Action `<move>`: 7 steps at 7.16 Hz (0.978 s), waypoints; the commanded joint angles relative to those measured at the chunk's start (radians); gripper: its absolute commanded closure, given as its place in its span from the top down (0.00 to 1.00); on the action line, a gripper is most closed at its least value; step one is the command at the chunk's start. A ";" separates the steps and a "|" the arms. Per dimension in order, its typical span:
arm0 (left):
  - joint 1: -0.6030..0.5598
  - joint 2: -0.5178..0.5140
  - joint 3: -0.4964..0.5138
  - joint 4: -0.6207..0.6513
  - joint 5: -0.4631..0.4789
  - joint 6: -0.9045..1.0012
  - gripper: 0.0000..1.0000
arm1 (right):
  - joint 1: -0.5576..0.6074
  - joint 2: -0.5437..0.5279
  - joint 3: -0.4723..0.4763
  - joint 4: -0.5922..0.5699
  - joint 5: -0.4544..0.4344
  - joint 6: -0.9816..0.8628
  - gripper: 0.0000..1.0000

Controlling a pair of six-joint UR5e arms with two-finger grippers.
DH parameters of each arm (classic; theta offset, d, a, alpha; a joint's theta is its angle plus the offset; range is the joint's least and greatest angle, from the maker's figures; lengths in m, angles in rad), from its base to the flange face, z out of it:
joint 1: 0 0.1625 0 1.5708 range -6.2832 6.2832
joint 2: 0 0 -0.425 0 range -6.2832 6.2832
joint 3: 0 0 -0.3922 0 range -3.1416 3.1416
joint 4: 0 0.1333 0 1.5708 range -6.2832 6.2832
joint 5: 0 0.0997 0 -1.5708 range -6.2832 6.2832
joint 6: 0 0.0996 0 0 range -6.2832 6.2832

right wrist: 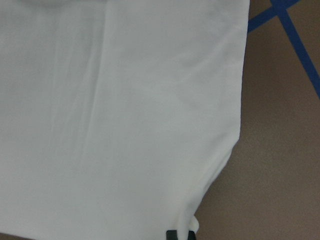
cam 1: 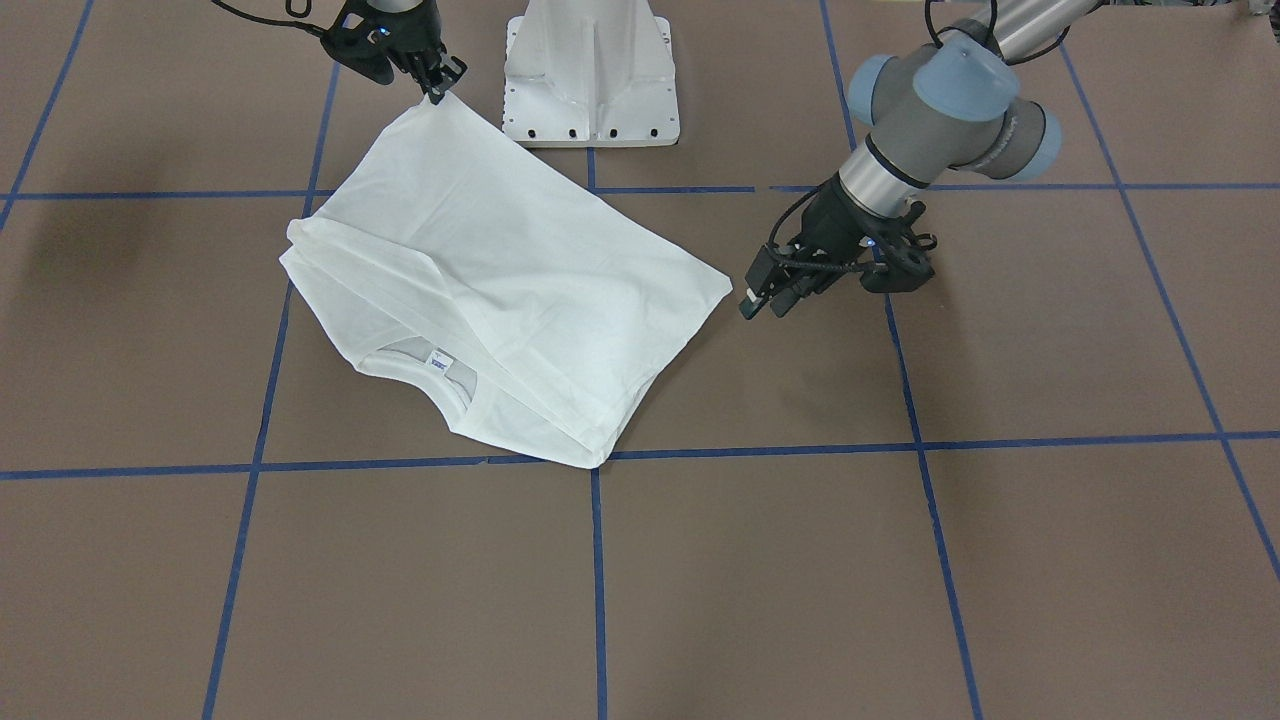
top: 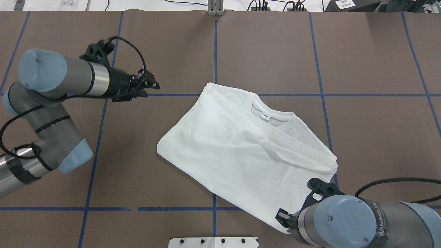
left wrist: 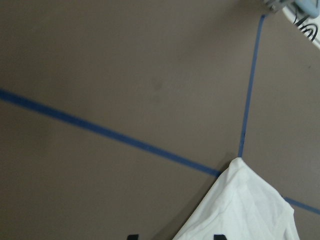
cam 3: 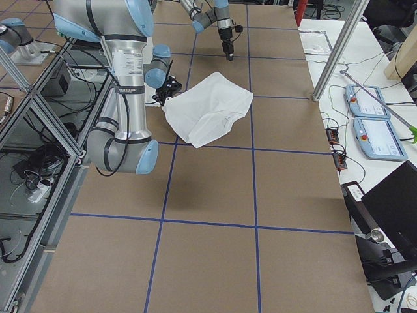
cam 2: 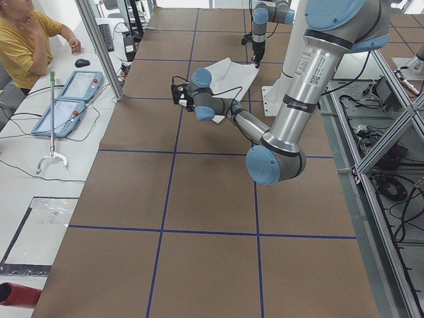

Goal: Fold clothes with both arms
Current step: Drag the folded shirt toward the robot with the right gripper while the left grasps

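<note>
T-shirt lies folded into a rough four-sided slab near the middle of the brown surface. In the front-facing view its long axis slants from the corner by the white pedestal base across to the corner beside the left hand. The collar and label sit on the opposite long edge, facing away from the robot. The right hand is clamped on the corner next to the base, while the left hand hangs with its fingers apart, just off the cloth. From overhead the slant reads near-right to far-left, collar toward the far edge, and broad stretches of surface lie beyond it and toward both ends. In the right-side view the pinched corner looks lifted off the surface. The left wrist view shows two fingertips set wide, with a shirt corner lying beyond them. In the right wrist view cloth fills the frame, its corner running down to a dark fingertip.
</note>
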 commanded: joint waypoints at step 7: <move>0.206 -0.080 0.046 0.147 0.086 -0.108 0.62 | 0.044 0.002 0.030 0.000 -0.003 0.012 1.00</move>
